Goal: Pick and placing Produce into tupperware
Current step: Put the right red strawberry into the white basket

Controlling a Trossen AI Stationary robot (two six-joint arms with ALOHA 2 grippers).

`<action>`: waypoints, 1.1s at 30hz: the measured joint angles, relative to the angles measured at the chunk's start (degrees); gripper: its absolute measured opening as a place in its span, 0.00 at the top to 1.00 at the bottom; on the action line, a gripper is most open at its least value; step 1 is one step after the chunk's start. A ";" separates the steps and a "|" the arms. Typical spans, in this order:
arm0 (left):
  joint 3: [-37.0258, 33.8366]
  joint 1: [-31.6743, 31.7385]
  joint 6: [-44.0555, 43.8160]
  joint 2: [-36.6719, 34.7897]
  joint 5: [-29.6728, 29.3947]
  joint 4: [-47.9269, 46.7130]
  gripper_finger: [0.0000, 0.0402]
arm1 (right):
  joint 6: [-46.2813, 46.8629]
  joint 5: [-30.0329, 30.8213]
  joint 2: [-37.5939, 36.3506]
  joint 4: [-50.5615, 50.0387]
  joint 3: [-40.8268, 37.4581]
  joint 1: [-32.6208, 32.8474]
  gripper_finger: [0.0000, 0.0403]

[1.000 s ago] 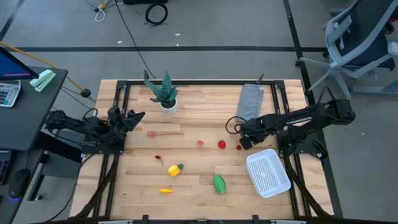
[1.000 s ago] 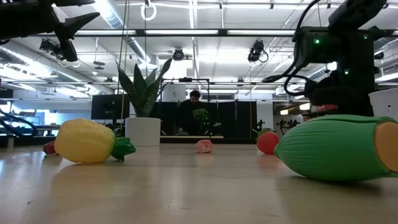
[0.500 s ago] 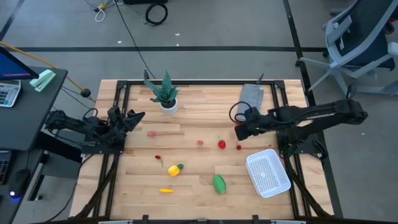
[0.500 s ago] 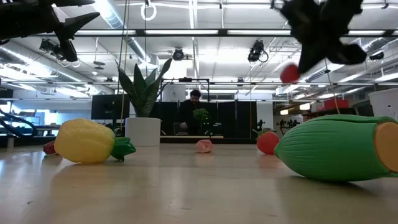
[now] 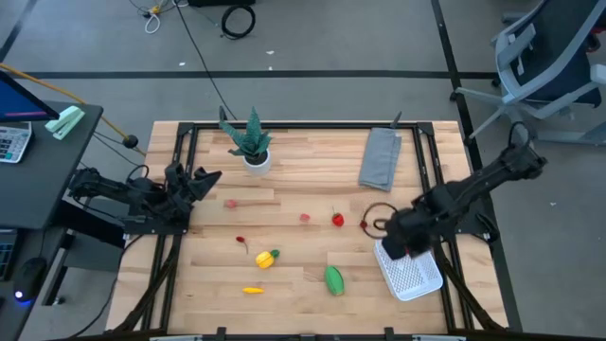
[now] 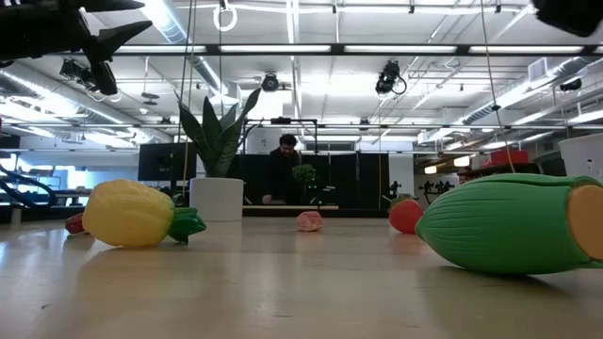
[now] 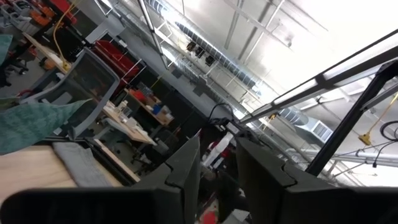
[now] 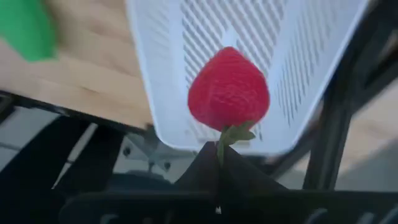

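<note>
My right gripper (image 5: 393, 248) hangs over the far end of the white tupperware (image 5: 418, 277) and is shut on a red strawberry (image 8: 229, 90), with the container's dotted bottom (image 8: 205, 37) behind it. On the wood lie a red piece (image 5: 337, 220), a pink piece (image 5: 305, 218), a yellow piece with a green end (image 5: 268, 257), a green oblong (image 5: 333, 279) and a thin yellow-orange one (image 5: 253, 290). My left gripper (image 5: 206, 177) waits open at the table's left edge. My right gripper pinches the strawberry by its green stalk end (image 8: 229, 134) between the two fingertips (image 8: 208, 163). The red body sticks out beyond the fingers, lifted clear above the tupperware. The gripper points down from above.
A potted plant (image 5: 253, 144) stands at the far edge and a folded grey cloth (image 5: 382, 157) lies far right. In the low view the yellow piece (image 6: 132, 214) and the green oblong (image 6: 499, 224) lie close by. A person (image 6: 283, 171) stands in the room beyond.
My right gripper rose from the table near the red pieces with the strawberry in its fingers. It then swung toward the near edge and a little right, ending over the tupperware. The strawberry went from table level to lifted clear.
</note>
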 joint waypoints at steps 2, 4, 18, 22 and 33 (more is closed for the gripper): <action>0.00 -0.02 -0.02 -0.01 -0.01 -0.69 0.72 | 3.59 -1.84 0.95 2.40 -1.29 1.79 1.00; 0.00 0.00 0.00 -0.01 -0.01 -1.42 0.72 | 6.48 -2.61 1.98 5.82 -3.10 2.85 1.00; 0.00 -0.01 -1.59 0.01 0.00 -1.84 0.73 | 6.97 -6.49 8.49 29.34 -21.41 3.43 1.00; 0.00 0.00 -1.60 -0.01 0.01 -1.84 0.73 | 6.63 -4.60 8.45 29.64 -23.70 3.43 0.99; 0.00 0.00 -1.64 0.00 0.01 -1.84 0.73 | 3.80 -3.33 8.34 30.50 -24.57 3.39 0.84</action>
